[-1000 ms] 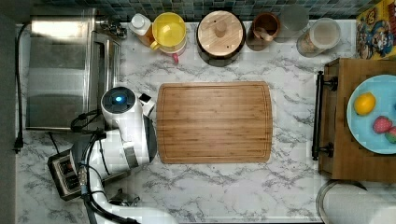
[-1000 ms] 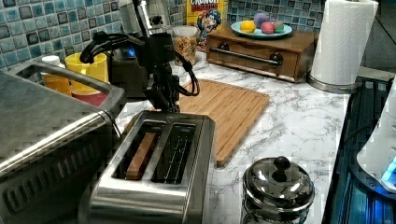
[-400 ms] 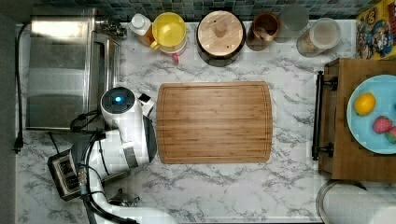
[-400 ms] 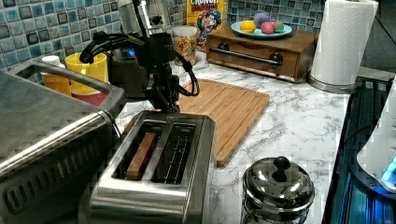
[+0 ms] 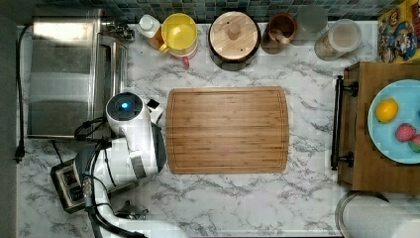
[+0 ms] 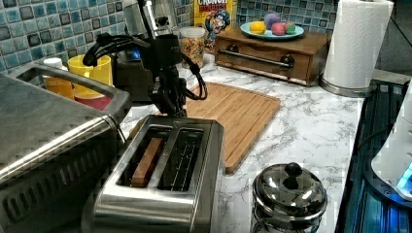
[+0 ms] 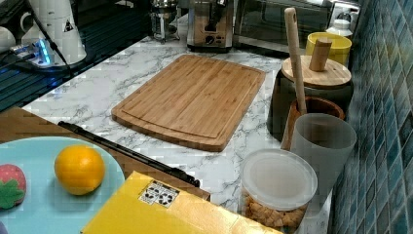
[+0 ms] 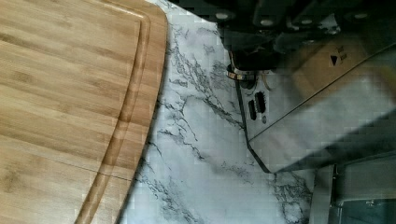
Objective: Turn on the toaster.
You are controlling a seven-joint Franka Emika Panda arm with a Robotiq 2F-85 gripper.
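Note:
The toaster [image 6: 170,170] is a small steel box with two long top slots, standing beside the big toaster oven [image 6: 43,141]. A brown slice [image 6: 145,162] sits in one slot. My gripper [image 6: 173,106] hangs at the toaster's far end panel, pointing down just past the top edge. In the top view my white arm covers most of the toaster [image 5: 67,183]. From the right view the gripper [image 7: 214,17] sits against the toaster's [image 7: 209,27] end panel above its knob. The wrist view has the steel toaster side [image 8: 322,116] close under the dark gripper [image 8: 254,53].
A bamboo cutting board [image 5: 227,130] lies right next to the toaster. A lidded steel pot [image 6: 289,194] stands by the toaster's near end. Jars, a yellow cup [image 5: 179,30] and a wooden-lidded canister [image 5: 234,32] line the tiled wall. A wooden box [image 5: 364,129] carries a fruit plate.

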